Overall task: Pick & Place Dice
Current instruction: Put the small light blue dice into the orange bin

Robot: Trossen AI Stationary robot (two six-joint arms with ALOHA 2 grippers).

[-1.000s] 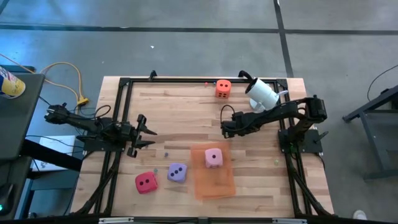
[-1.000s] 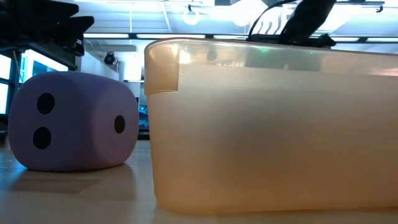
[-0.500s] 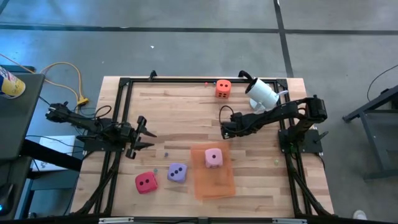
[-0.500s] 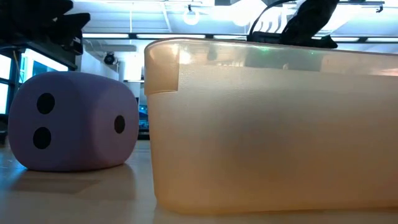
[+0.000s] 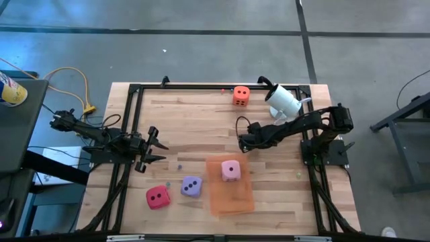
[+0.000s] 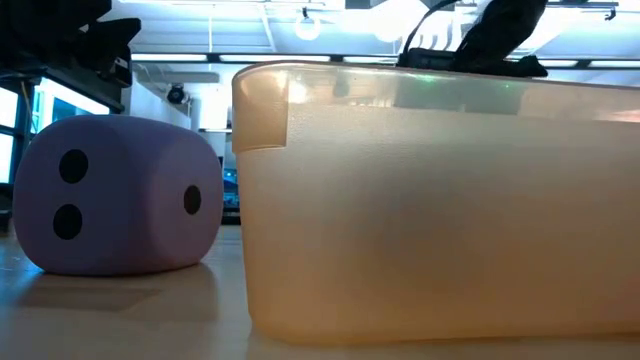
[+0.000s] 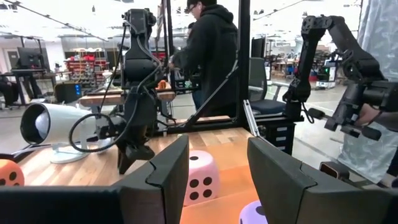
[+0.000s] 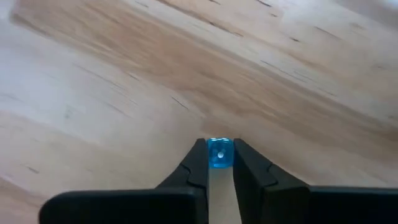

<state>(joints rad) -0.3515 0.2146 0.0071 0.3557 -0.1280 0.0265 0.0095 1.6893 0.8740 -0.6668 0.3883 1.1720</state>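
My right gripper [image 5: 242, 142] points steeply down at the middle of the wooden table [image 5: 201, 111] and is shut on a tiny translucent blue die [image 8: 218, 153]. The orange die [image 5: 241, 95] sits at the far edge. The red die [image 5: 158, 197] and the purple die [image 5: 192, 186] rest near the front. The pink die [image 5: 231, 170] lies in a translucent orange tray [image 5: 232, 196]. My left gripper [image 5: 158, 149] waits open at the table's left side, fingers level and nothing between them [image 7: 217, 168]. My right gripper pinches the tiny blue die by two opposite faces [image 8: 218, 148], right at the free ends of its two fingers. The fingers come from above, slanting steeply down. Whether the die rests on the wood or is just clear of it, I cannot tell.
A white lamp [image 5: 282, 101] stands at the far right. A black frame [image 5: 134, 91] runs along the table's edges. In the low view the purple die [image 6: 115, 195] stands left of the tray's tall wall [image 6: 440, 200]. A person [image 7: 211, 56] stands beyond the table.
My right gripper has stayed over the table's middle and rolled a little at the wrist. Its fingers look drawn closer together than a second ago.
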